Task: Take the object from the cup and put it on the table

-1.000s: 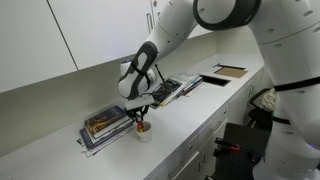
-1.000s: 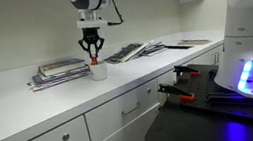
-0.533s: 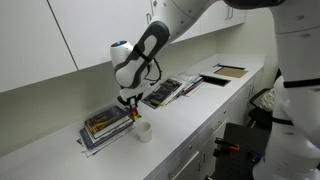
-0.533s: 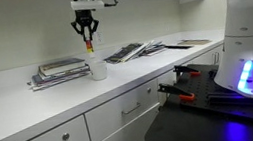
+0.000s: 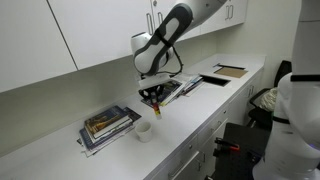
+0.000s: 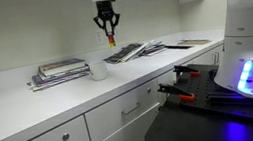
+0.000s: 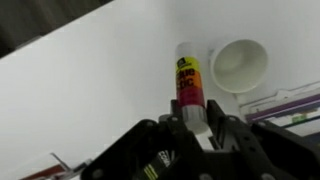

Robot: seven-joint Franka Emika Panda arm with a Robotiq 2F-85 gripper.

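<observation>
My gripper is shut on the object, a red-orange stick with a white end. It hangs in the air above the table. The small white cup stands on the table, apart from the gripper and off to one side below it. In the wrist view the object juts out from between the jaws of the gripper. There the cup shows an empty white inside, next to the object's tip.
A stack of books lies beside the cup. Spread magazines lie under and past the gripper. A clipboard lies further along the counter. White wall cabinets hang above. A black cart stands in front of the drawers.
The gripper rose out of the cup with the object held in it, then moved sideways away from the cup, over the table towards the magazines.
</observation>
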